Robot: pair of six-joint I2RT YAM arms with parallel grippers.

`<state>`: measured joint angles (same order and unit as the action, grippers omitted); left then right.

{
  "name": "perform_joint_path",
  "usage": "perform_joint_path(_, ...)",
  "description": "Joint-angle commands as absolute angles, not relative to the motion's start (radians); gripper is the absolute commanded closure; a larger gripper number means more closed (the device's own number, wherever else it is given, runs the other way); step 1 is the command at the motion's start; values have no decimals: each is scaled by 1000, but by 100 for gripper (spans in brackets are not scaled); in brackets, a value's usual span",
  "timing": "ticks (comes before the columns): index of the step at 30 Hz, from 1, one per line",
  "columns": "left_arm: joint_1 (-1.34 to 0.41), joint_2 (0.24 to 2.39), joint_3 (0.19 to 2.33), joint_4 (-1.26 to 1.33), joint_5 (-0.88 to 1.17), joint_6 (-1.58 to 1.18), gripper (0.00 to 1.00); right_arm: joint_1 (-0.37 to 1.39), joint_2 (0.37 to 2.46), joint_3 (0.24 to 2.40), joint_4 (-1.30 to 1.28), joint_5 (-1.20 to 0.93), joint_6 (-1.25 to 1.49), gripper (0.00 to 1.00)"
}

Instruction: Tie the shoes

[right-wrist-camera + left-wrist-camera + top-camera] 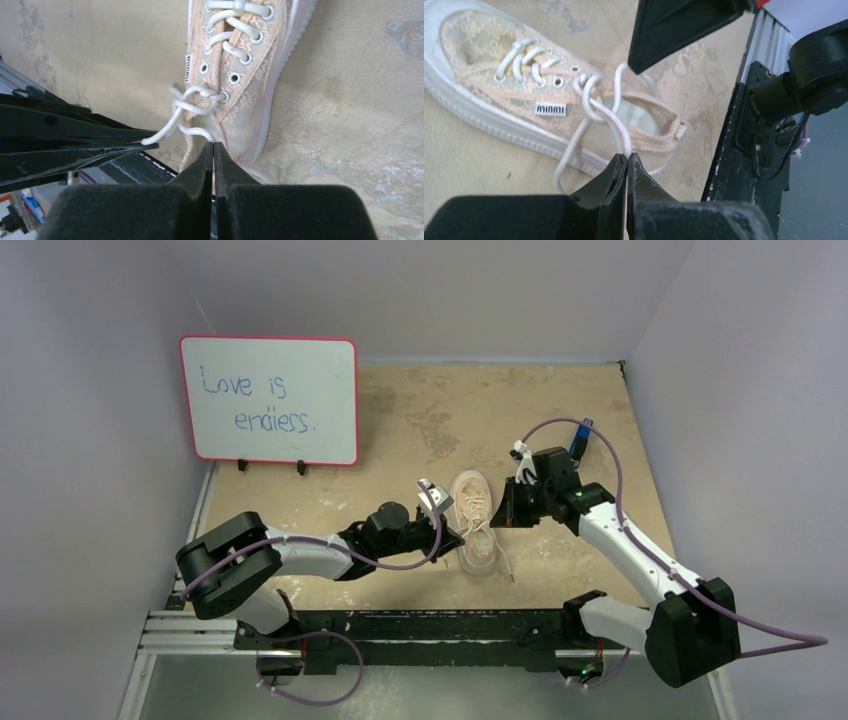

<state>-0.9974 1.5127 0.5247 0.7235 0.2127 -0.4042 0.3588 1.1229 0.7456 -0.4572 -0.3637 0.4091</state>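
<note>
Holds thin white lace strand [619, 131] in left gripper [626, 159], jaws pinched closed. Holds second lace strand [198, 131] in right gripper [213, 147], likewise closed. Shows pale pink-beige mesh low sneaker [476, 525] flat on tan tabletop [420, 420], between both grippers.

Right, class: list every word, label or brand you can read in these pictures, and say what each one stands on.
"Love is endless." - blue handwriting on the whiteboard; the last word is scrawled, so uncertain.
"MINMI" - roughly, on the white tag on the side of the sneaker; the letters are blocky, so uncertain.
In the right wrist view the same tag is too small to read.
</note>
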Motion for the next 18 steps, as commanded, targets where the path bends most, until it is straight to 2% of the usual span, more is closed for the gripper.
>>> perform_joint_path(1,-1030,1488,490,721,131,-394,100,356,1134,741,-389,-443,394,100)
perform_joint_path(4,-1037,1508,520,663,127,-385,97,355,1140,736,-368,-496,380,100)
perform_joint_path(9,-1035,1446,564,558,100,-348,73,356,1145,741,-422,-527,323,100)
perform_joint_path(16,-966,1284,599,411,162,-314,56,355,1126,730,-453,-530,315,100)
perform_joint_path(17,-936,1266,608,406,182,-327,52,355,1124,731,-456,-527,324,100)
perform_joint_path(18,-904,1256,620,406,214,-345,43,356,1122,731,-456,-524,327,100)
